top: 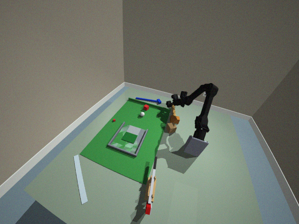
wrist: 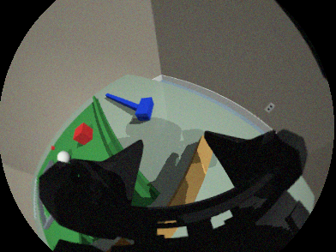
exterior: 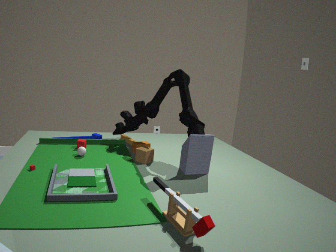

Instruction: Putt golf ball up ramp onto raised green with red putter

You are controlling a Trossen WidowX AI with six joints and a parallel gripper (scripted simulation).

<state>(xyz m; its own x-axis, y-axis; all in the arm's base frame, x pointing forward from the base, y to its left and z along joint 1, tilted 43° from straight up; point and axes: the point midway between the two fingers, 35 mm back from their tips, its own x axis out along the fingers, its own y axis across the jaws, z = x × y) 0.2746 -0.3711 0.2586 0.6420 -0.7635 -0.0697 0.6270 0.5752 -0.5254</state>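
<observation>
- The black arm is reaching out over the far edge of the green mat [top: 106, 154], its gripper [exterior: 119, 129] hanging with jaws spread wide and gripping nothing, above an orange mallet [top: 174, 118].
- The red putter [exterior: 187, 210] is lying on its wooden stand [exterior: 177, 217] at the near end of the tabletop [exterior: 257, 190], well apart from the gripper, red head pointing off the mat.
- The golf ball [top: 142, 114] is sitting on the mat just beside a red cube [top: 146, 107], between the far rail and the raised green [top: 129, 137].
- Doing this step well likely means swinging back toward the stand, lining the jaws across the putter's pale shaft and closing squarely, clear of the stand's posts.
- The wrist view is showing the blue mallet [wrist: 134, 105] and the orange one between the spread jaws, but not the putter; the top and exterior views are showing the putter and its stand.
</observation>
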